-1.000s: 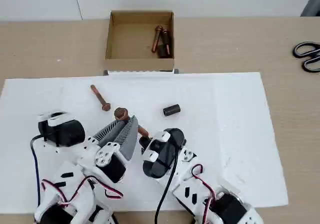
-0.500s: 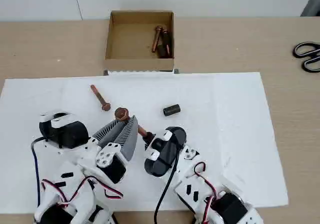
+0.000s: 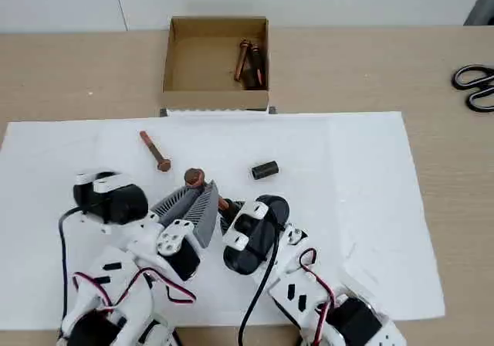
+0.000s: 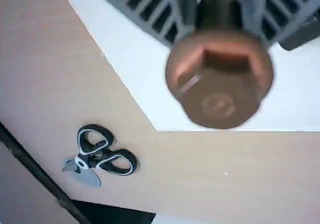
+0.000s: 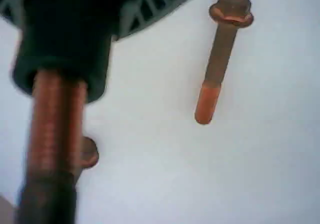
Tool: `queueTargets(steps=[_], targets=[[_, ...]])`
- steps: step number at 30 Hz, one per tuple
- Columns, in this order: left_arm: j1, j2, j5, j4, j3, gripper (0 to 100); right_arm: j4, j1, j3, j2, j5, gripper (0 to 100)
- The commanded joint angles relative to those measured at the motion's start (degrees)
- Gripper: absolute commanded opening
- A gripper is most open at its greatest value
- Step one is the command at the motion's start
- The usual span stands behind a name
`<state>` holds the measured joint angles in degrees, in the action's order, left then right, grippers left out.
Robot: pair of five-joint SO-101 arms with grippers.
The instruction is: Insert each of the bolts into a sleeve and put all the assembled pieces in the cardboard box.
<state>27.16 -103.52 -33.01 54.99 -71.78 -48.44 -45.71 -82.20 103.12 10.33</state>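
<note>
Bolt (image 3: 194,178) edged right — diagonal, head toward cardboard box (image 3: 216,100), shank in sleeve (image 5: 62,59).

High view: scissors (image 3: 474,87) cut off by the right edge; both arm bases cut off by the bottom edge. The right gripper (image 3: 228,207) is largely hidden under its own motor housing. Pieces (image 3: 248,62) in the box (image 3: 216,99) overlap; their count cannot be told.

Left wrist view: bolt (image 4: 218,81) head blurred; shank hidden between the fingers (image 4: 145,4) of the left gripper (image 4: 217,6), which the frame edge cuts off.

Right wrist view: sleeve (image 5: 62,59) and shank blurred; the shank's far end is cut off by the frame edge.
</note>
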Motion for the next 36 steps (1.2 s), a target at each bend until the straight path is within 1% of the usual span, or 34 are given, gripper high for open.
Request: queueTargets(steps=[1, 4, 9, 13, 18, 22, 25, 28, 30, 34, 36], targets=[[-0.5, -0.7, 0.5, -4.0, -0.2, 0, 1.8, 0.3, 1.6, 0.9, 2.4, 0.3], [-0.1, -0.7, 0.6, -4.1, -0.2, 0, 3.3, 0.3, 1.6, 0.9, 4.0, 0.3], [-0.1, -0.6, 2.0, 0.4, -0.3, 0, 6.8, 0.3, 1.6, 0.9, 6.9, 0.3], [0.1, -0.6, 2.0, 3.8, -0.3, 0, 9.3, 0.3, 1.2, 0.9, 7.2, 0.3], [4.4, -0.6, 2.0, 8.2, -0.4, 0, 12.1, 0.3, 1.1, 0.8, 7.2, 0.3], [5.2, -0.6, 2.0, 8.0, -3.0, 0, 12.4, 0.3, 1.1, 0.8, 9.6, 0.3], [5.0, -0.6, 2.1, 7.6, -4.3, 0, 12.4, 0.3, 1.1, 0.8, 9.8, 0.3], [4.8, -0.6, 2.5, 5.6, -4.3, 1, 12.4, 0.4, 1.1, 0.8, 9.8, 0.3], [4.8, -0.6, 3.8, 4.9, -4.3, 6, 12.4, 0.4, 1.1, 0.8, 9.8, 0.3], [4.7, -0.6, 4.0, 5.0, -4.2, 20, 12.1, 0.4, 1.1, 0.8, 9.8, 0.3], [4.7, -0.6, 4.0, 5.1, -4.2, 21, 12.1, 0.4, 1.1, 0.8, 9.8, 0.3]])
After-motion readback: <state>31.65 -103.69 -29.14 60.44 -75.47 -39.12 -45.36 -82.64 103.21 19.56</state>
